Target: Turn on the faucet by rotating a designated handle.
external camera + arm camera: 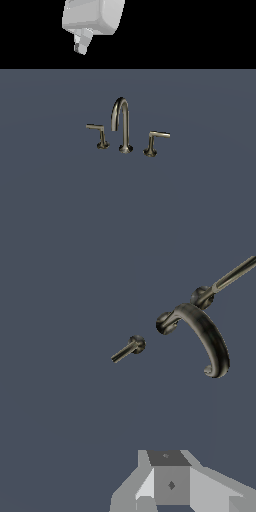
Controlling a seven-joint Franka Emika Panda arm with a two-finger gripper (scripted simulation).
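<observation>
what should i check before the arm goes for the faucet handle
1. Target picked: handle with its arm pointing to the exterior view's left, not the twin lever: ok.
2. Handle untouched and free of the gripper: ok.
3. Gripper high above the faucet, room to descend: ok.
4. Spout stands beside the handle; path clear of it: cannot tell.
5. Jaws open enough for the lever: cannot tell, fingertips unclear in both views.
6. Handle in the wrist view: ok.

Dim, flat light; coarse, pixelated, shadowless renders.
</observation>
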